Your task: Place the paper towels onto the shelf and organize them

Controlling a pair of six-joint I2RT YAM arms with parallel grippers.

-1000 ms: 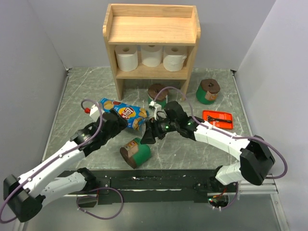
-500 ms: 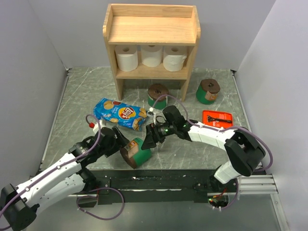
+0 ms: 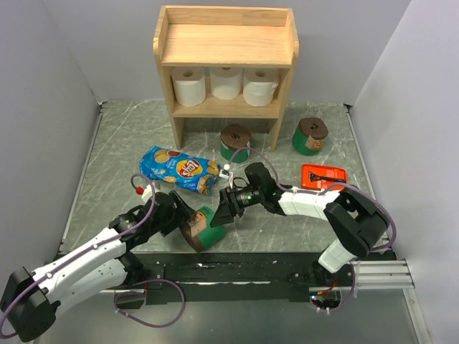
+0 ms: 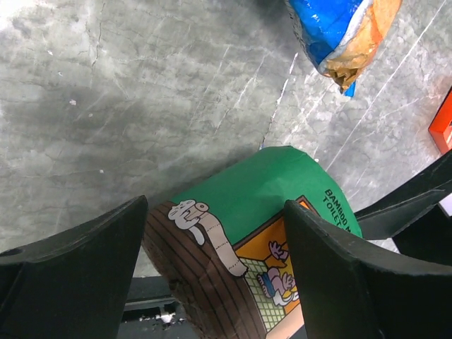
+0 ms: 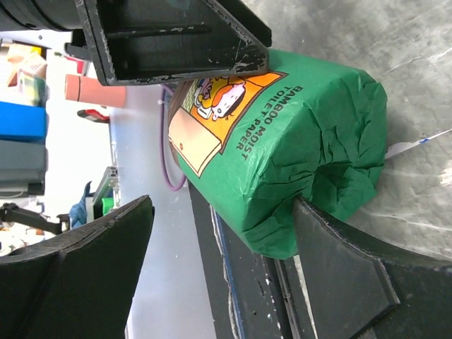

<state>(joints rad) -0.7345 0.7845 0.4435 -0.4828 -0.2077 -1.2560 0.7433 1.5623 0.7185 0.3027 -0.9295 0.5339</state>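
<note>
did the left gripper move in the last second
Yes. The left gripper pulled back from the chip bag toward the near side, and its jaws now flank the green roll.

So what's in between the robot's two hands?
A green-wrapped roll lying on its side, between the left gripper and the right gripper. The top view and both wrist views show it.

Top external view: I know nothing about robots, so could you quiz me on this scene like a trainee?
1. How many white rolls stand on the lower tier of the shelf? A two, B three, C four.
2. True or false: the top board of the shelf holds a roll.
3. What lies between the left claw and the right claw?
Key: 1 B; 2 false; 3 the green roll near the table's front edge.
</note>
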